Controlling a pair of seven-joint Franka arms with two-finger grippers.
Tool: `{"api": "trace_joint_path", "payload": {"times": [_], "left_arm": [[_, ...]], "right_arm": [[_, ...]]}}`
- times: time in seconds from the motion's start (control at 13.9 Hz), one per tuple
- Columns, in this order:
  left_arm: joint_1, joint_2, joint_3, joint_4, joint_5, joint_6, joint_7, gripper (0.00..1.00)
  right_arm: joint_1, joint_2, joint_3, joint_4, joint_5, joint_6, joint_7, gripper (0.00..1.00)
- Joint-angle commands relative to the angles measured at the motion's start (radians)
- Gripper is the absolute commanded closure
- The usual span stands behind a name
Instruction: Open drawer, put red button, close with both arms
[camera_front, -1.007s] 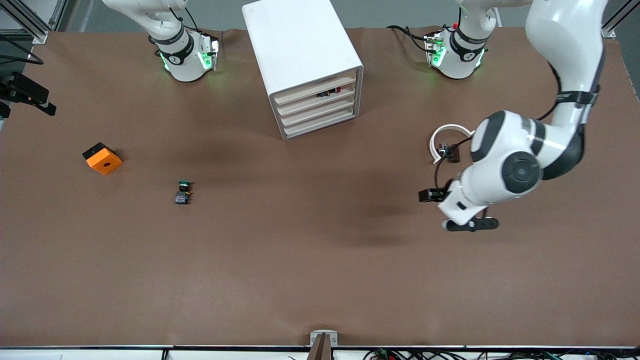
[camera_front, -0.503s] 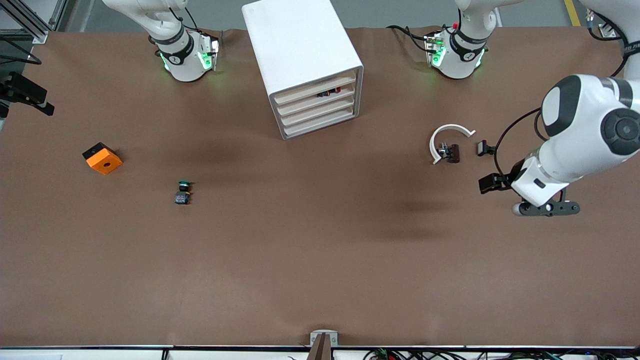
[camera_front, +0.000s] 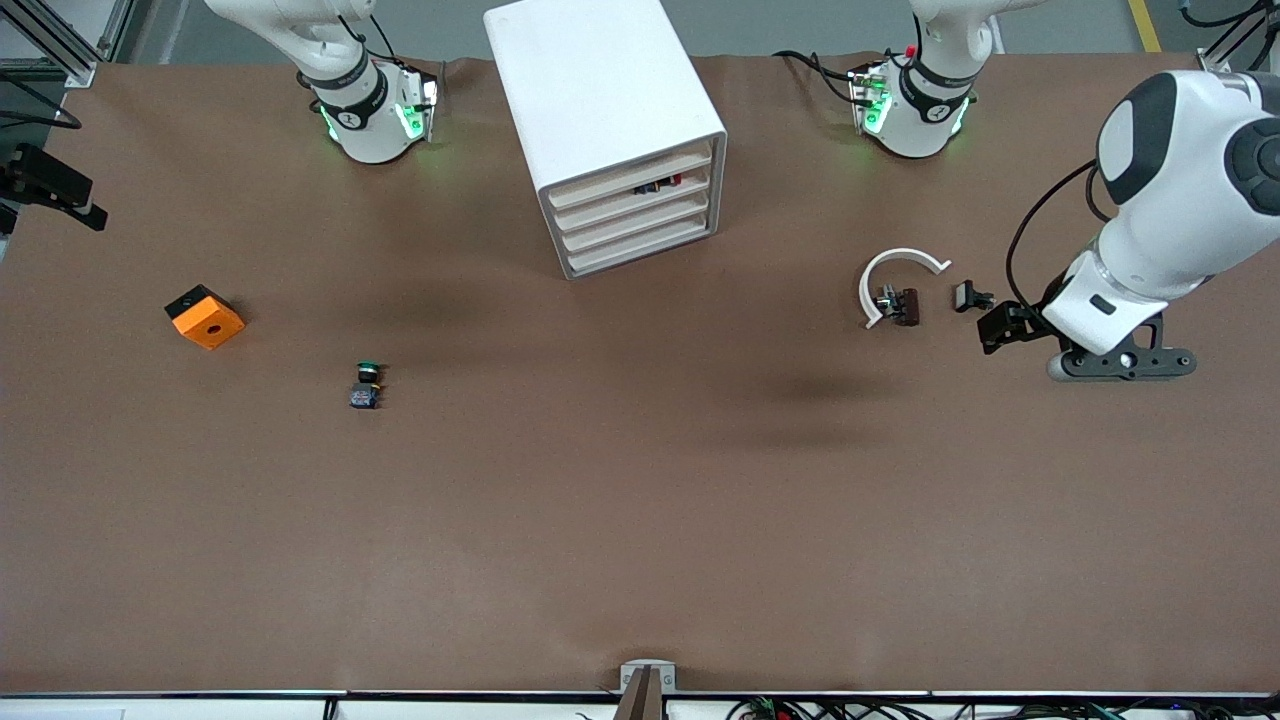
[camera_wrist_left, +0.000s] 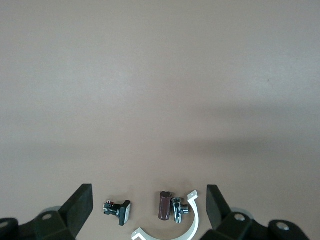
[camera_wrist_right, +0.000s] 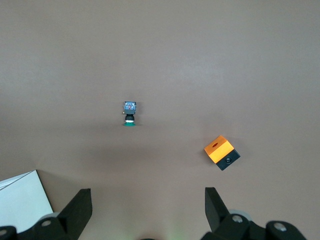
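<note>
The white cabinet (camera_front: 600, 90) stands between the two arm bases, and its uppermost drawer (camera_front: 600, 188) looks pushed in like the three below it. The red button (camera_front: 660, 184) shows through the cabinet's front near the upper drawers; I cannot tell which drawer holds it. My left gripper (camera_front: 1008, 322) hangs open and empty over the table at the left arm's end, above small parts (camera_wrist_left: 149, 189). My right gripper (camera_wrist_right: 147, 192) is open and empty high over the table; the front view shows it at its left edge.
Under the left gripper lie a white arc clamp (camera_front: 895, 275), a brown cylinder with a metal fitting (camera_front: 900, 304) and a black square switch (camera_front: 968, 296). Toward the right arm's end lie a green-capped button (camera_front: 366, 384) and an orange box (camera_front: 205, 316).
The left arm has swung away from the table's middle toward its own end and back toward its base. The gripper stays open. Nothing on the table has moved.
</note>
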Motion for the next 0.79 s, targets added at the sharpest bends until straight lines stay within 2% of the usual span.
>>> {"api": "trace_joint_path", "payload": {"times": [0.0,0.22,0.72], "left_arm": [[-0.121,-0.079,0.135,-0.067,-0.016,0.007,0.021,0.00],[-0.184,-0.110,0.193,-0.078,-0.018,-0.024,0.021,0.00],[-0.208,-0.168,0.215,-0.065,-0.018,-0.093,0.015,0.00]], "right_arm": [[-0.011,-0.011,0.010,0.007,0.016,-0.028,0.045,0.00],[-0.008,-0.009,0.018,0.033,0.016,-0.051,0.081,0.00],[0.001,-0.009,0.019,0.040,0.016,-0.051,0.079,0.00]]}}
